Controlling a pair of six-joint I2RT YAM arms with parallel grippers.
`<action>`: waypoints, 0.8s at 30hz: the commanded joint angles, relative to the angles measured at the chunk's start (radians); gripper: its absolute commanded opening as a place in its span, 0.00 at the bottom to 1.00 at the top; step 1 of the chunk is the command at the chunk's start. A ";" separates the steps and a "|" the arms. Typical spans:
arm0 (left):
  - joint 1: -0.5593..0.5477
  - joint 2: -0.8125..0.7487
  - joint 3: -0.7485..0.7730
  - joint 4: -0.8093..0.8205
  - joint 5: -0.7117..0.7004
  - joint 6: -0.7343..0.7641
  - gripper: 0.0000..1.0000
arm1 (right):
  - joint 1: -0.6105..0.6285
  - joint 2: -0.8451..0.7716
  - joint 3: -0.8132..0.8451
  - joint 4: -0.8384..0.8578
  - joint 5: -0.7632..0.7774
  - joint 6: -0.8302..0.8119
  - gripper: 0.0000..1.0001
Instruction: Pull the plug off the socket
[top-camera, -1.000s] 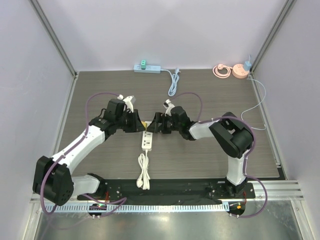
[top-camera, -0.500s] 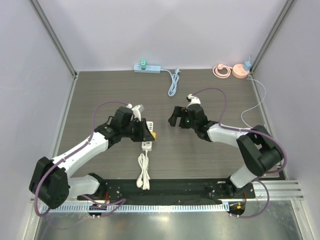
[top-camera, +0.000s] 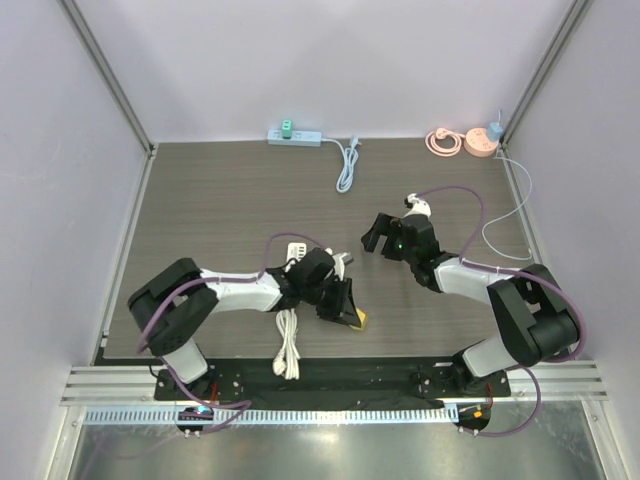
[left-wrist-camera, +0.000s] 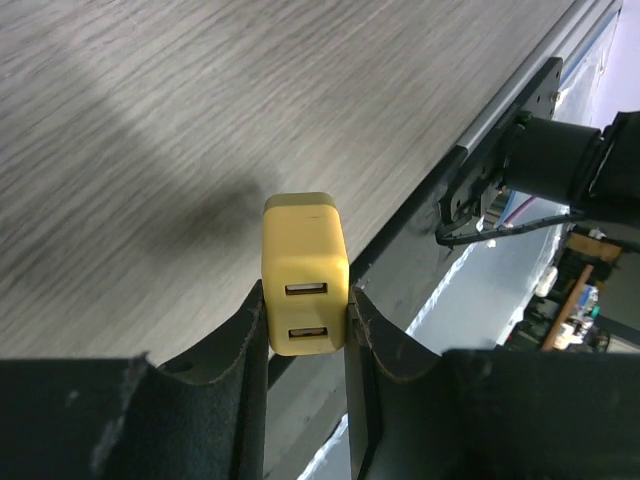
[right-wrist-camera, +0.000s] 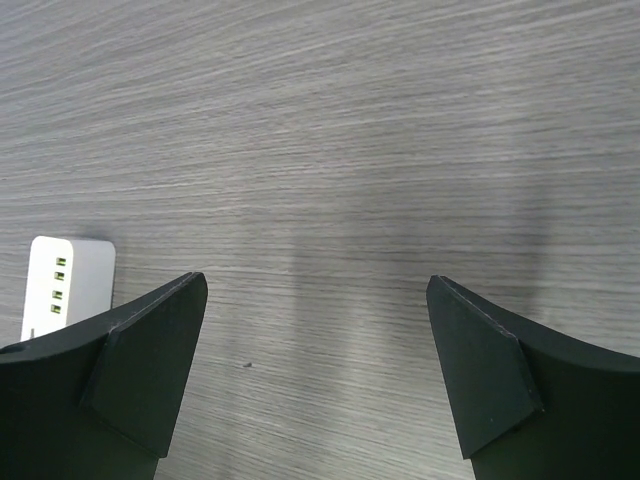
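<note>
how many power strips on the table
2 strips: white power strip mid-table, partly hidden behind the left arm; pale blue power strip at the back edge, green plug in it. The round pink socket unit back right may be a third.

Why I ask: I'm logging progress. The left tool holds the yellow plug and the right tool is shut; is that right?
No: the right tool stands open, as the right wrist view shows. The left tool does hold the yellow plug.
</note>
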 joint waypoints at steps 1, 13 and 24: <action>-0.004 0.035 0.047 0.186 0.064 -0.069 0.00 | -0.004 -0.037 -0.005 0.087 -0.014 0.007 0.97; -0.017 0.020 0.050 0.141 0.035 -0.036 0.56 | -0.011 -0.014 -0.002 0.096 -0.037 0.010 0.97; -0.017 -0.161 0.135 -0.271 -0.277 0.104 0.60 | -0.011 -0.011 -0.005 0.099 -0.041 0.010 0.97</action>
